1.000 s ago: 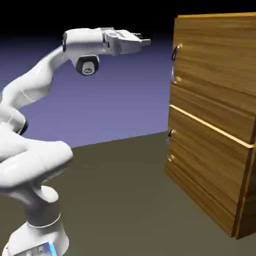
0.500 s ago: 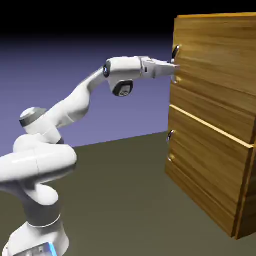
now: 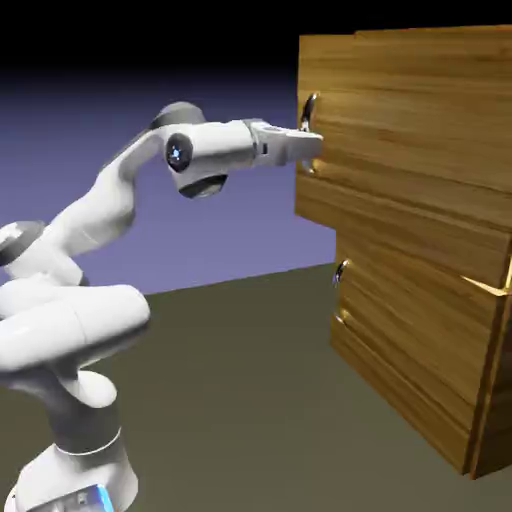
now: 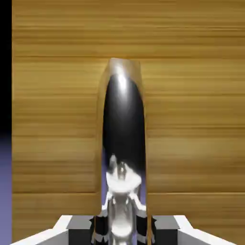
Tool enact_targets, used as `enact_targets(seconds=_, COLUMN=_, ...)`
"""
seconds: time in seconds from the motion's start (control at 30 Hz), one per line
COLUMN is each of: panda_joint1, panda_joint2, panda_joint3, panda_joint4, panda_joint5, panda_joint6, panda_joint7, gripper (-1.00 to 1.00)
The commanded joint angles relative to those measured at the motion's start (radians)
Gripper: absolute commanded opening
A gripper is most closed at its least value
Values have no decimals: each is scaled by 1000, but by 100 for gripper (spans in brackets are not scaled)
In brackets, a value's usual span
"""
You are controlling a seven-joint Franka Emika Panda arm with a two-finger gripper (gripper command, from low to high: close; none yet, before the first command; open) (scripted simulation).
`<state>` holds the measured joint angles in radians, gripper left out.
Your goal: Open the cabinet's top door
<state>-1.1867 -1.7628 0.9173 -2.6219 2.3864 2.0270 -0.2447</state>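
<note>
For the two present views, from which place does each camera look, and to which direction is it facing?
Exterior view: stands apart from the robot, looking across at the arm and the cabinet; the arm shows from its base up to the gripper at the top door.
Hand view: sits on the hand and looks along the gripper at the top door's wooden front; only the finger tips show, at the bottom edge.
Both share the top door and its curved metal handle, with the gripper closed on it.

1 cab [image 3: 420,200], 2 doors [image 3: 400,130], 2 handles [image 3: 309,115] (both curved)
</note>
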Motion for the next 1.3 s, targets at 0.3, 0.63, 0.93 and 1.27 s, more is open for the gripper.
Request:
enact_targets(seconds=0.3, panda_joint1=38, panda_joint2=64, panda_joint3=-290, panda_joint4=-248, panda_joint5=-156, panda_joint6=-434, panda_joint7=-195, gripper=-100)
enact_targets(seconds=0.63, panda_joint1=-72, panda_joint2=341, panda_joint3=-637, panda_joint4=-273, panda_joint5=-500, panda_joint6=-858, panda_joint7=-445, gripper=-100)
enact_targets(seconds=0.93, panda_joint1=-139, panda_joint2=667, panda_joint3=-805, panda_joint4=-149, panda_joint5=-796, panda_joint6=-1106, panda_joint7=-674, gripper=-100)
enact_targets(seconds=1.27, panda_joint1=-133, panda_joint2=1030, panda_joint3=-905, panda_joint4=75, panda_joint5=-1077, panda_joint6=-1278, panda_joint7=-902, gripper=-100)
